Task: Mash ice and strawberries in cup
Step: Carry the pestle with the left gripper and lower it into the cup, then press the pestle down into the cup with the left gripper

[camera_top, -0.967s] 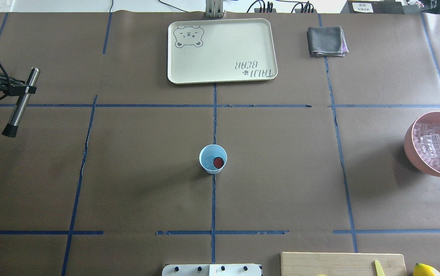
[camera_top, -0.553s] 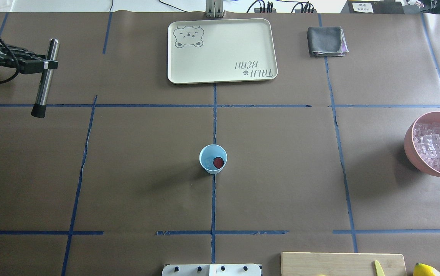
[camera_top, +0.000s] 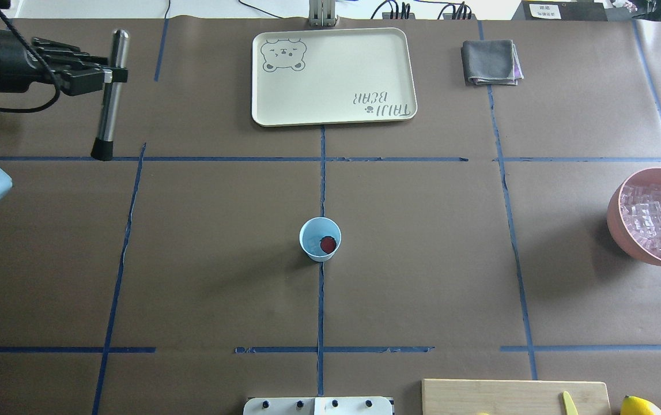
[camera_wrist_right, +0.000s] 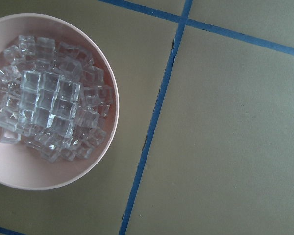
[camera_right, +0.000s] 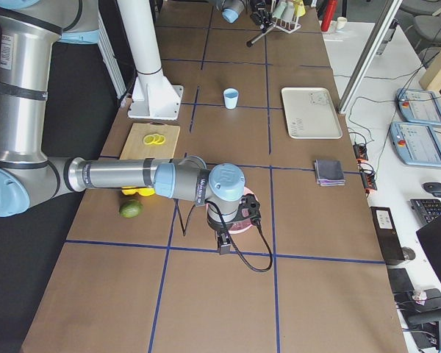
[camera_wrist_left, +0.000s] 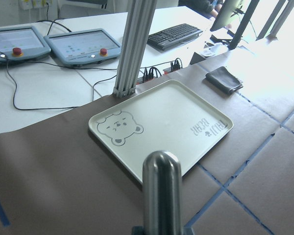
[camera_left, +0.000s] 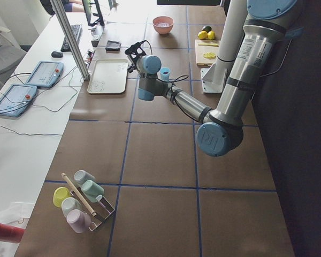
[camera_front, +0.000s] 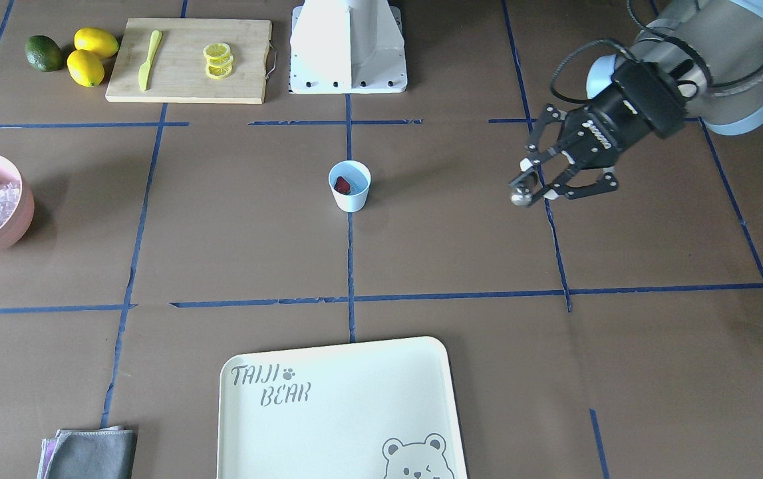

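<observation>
The light-blue cup stands at the table's middle, with one red strawberry inside; both also show in the front view, the cup and the strawberry. The ice is piled in a pink bowl at the right edge, and shows at the left of the right wrist view. My left gripper is shut on a metal muddler with a black tip, held above the table far left of the cup. My right gripper hangs over the bowl, open.
A cream bear tray lies at the back centre, a folded grey cloth to its right. A cutting board with lemon slices and a knife, lemons and an avocado sit near the robot base.
My left gripper has carried the muddler farther back on the table and toward the centre. The muddler has swung more upright. Cup, strawberry and bowl have not moved.
</observation>
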Controlling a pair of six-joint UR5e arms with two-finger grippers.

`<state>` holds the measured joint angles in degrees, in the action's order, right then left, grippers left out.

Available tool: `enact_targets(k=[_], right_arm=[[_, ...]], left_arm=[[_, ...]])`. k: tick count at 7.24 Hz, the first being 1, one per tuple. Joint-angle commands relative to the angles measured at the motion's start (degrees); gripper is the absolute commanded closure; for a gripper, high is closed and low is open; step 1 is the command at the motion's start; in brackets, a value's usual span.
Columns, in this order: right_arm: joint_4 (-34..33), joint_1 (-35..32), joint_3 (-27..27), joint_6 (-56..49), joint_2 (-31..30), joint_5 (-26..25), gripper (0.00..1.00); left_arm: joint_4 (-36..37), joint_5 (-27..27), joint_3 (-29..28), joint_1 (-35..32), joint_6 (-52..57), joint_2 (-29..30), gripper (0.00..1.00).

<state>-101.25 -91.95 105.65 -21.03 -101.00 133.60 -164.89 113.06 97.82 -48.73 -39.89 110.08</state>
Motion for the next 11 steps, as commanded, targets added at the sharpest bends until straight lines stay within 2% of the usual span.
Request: enact_targets(k=[1, 2, 3, 5, 6, 9, 11], right_arm=[[0.0, -0.8, 0.1, -0.1, 0.3, 0.0, 0.00], [0.0, -0.9, 0.1, -0.1, 0.3, 0.0, 0.00], [0.0, -1.1, 0.2, -0.1, 0.3, 0.0, 0.00], [0.0, -1.3, 0.1, -0.2, 0.2, 0.0, 0.00], [0.0, -1.4, 0.1, -0.2, 0.2, 0.0, 0.00], [0.1, -1.4, 0.2, -0.3, 0.1, 0.0, 0.00], [0.1, -1.5, 0.3, -0.3, 0.1, 0.0, 0.00]], left_arm=[[-9.8, -19.1, -1.0, 17.4, 11.0, 1.5, 1.00], [-10.2, -23.5, -2.2, 23.8, 12.9, 4.1, 1.00], [-11.1, -25.2, -4.7, 25.0, 14.7, 8.0, 1.00], [-17.4, -28.3, -7.5, 28.1, 18.8, 8.7, 1.00], [-20.7, -28.6, -10.3, 28.2, 21.9, 10.3, 1.00], [-21.2, -28.8, -11.2, 28.2, 23.2, 12.8, 1.00], [-23.8, -29.0, -14.5, 27.9, 23.4, 12.7, 1.00]])
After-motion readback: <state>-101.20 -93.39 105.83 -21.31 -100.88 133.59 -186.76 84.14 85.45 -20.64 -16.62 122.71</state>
